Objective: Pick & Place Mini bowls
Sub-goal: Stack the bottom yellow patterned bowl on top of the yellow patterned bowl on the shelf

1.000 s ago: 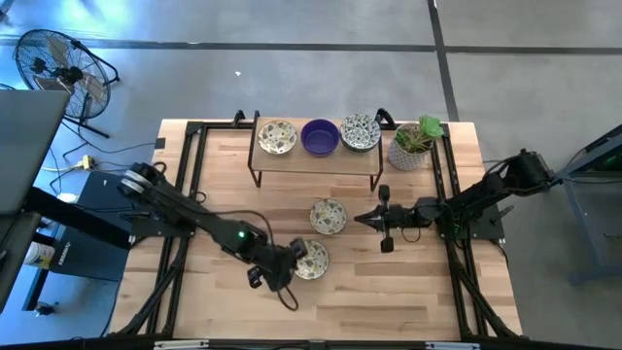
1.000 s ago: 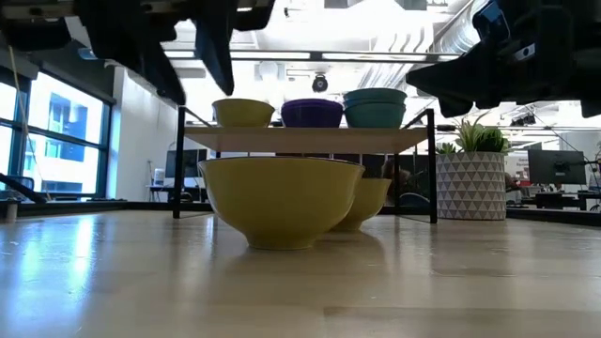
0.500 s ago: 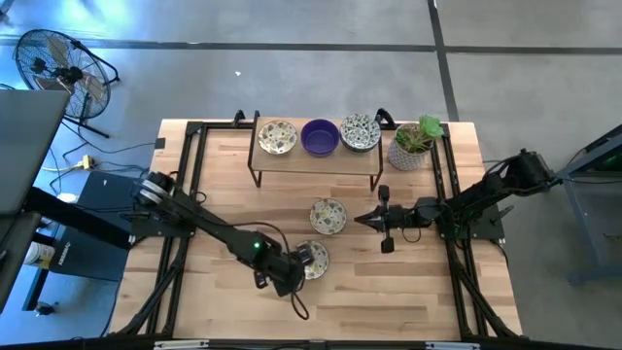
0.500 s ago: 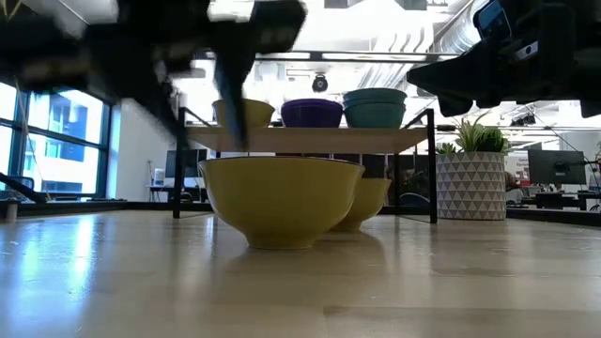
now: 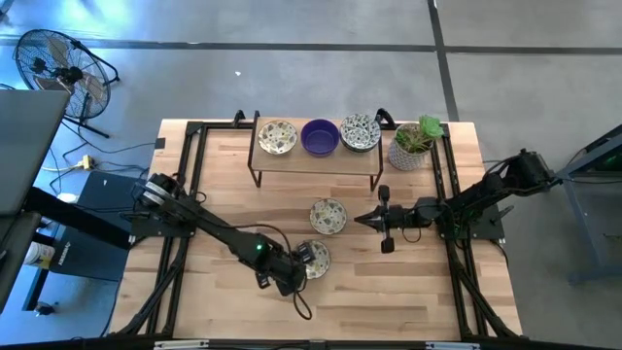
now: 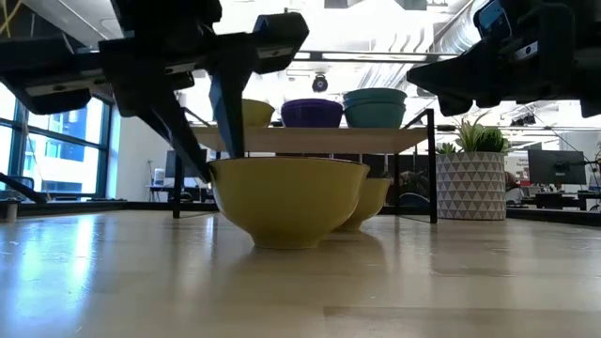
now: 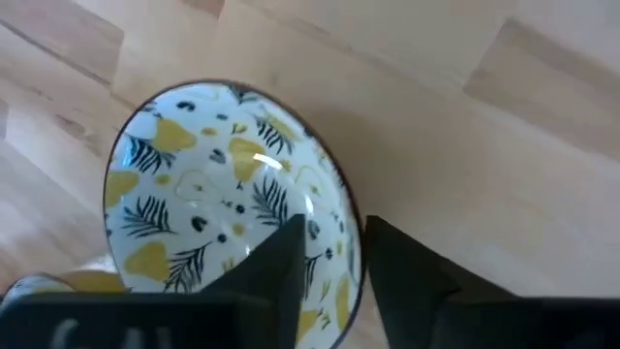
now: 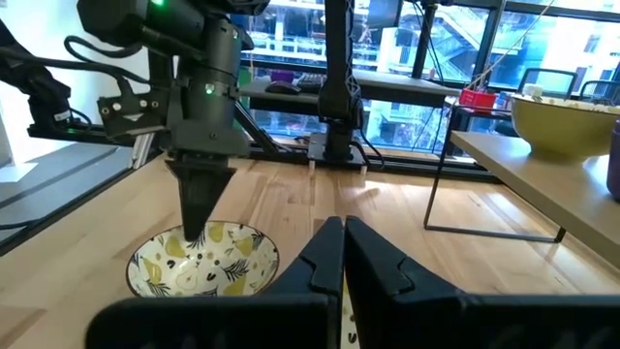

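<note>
Five mini bowls, all upright. Three sit in a row on the raised shelf at the table's far side: a cream bowl with yellow and dark leaf pattern (image 5: 277,137) at the left end, a solid glossy purple bowl (image 5: 320,137) in the middle, and a cream bowl with dense dark speckling (image 5: 360,132) at the right end, teal outside in the low view. Two more on the tabletop: a floral cream bowl (image 5: 328,216) near the centre, and a second floral cream bowl (image 5: 313,260) nearer the front edge, yellow outside, white inside with yellow pears and black leaves, dark rim.
</note>
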Robot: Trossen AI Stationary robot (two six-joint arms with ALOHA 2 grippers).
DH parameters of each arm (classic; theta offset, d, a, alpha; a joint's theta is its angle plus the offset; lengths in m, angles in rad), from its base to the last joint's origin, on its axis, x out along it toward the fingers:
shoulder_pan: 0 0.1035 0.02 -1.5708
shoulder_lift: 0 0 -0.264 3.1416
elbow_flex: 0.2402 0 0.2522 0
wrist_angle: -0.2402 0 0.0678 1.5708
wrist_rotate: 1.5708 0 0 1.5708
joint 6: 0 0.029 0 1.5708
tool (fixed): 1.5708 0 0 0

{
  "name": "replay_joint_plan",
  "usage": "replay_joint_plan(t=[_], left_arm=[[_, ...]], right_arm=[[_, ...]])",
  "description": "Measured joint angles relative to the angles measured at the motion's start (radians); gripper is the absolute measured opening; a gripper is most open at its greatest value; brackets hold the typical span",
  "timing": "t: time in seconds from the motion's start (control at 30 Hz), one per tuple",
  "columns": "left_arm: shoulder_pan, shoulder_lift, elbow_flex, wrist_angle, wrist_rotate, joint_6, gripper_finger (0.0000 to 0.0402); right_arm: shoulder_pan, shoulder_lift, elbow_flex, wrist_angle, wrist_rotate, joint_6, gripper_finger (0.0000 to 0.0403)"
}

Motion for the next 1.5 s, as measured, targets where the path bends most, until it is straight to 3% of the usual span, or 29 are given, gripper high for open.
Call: replay_joint_plan(t=[0.2,0.8,1.27,1.5], left_arm=[[0.007,0.034,0.000,0.026,0.018,-0.005,0.0030],[0.008,0.031,0.001,-0.030,-0.011,-0.008,0.0008],[0.022,-0.170,0.299,-0.554,-0.105,-0.175,0.0006],[0.179,-0.312,0.361,-0.741,-0.151,-0.272,0.0005]], right_arm=[[0.000,0.000,0.000,0.000,0.003,-0.002,0.0001],[0.000,0.000,0.000,0.006,0.003,-0.003,0.0001],[0.000,0.000,0.000,-0.001,0.003,-0.003,0.0001],[0.000,0.000,0.000,-0.001,0.003,-0.002,0.0001]])
